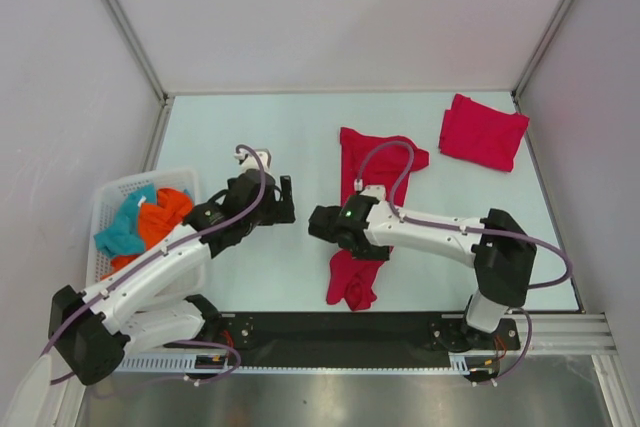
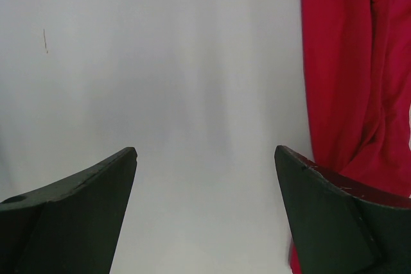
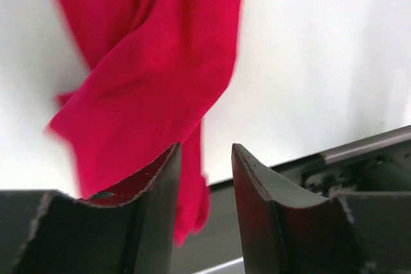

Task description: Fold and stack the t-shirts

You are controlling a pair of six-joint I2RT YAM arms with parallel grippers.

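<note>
Right pincer [image 3: 205, 149] slightly parted over soft rumpled red t-shirt [image 3: 148, 75], left pincer [image 2: 205, 151] wide open

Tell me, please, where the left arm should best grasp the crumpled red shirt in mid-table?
Probably take the shirt by its long left edge, approaching from the left across the table: it lies as a narrow bunched strip, and the open left gripper faces that edge.

Top cam looks down from behind; both wrist cams sit close, probably sharing the crumpled crimson cloth t-shirt [image 1: 352, 152].
</note>
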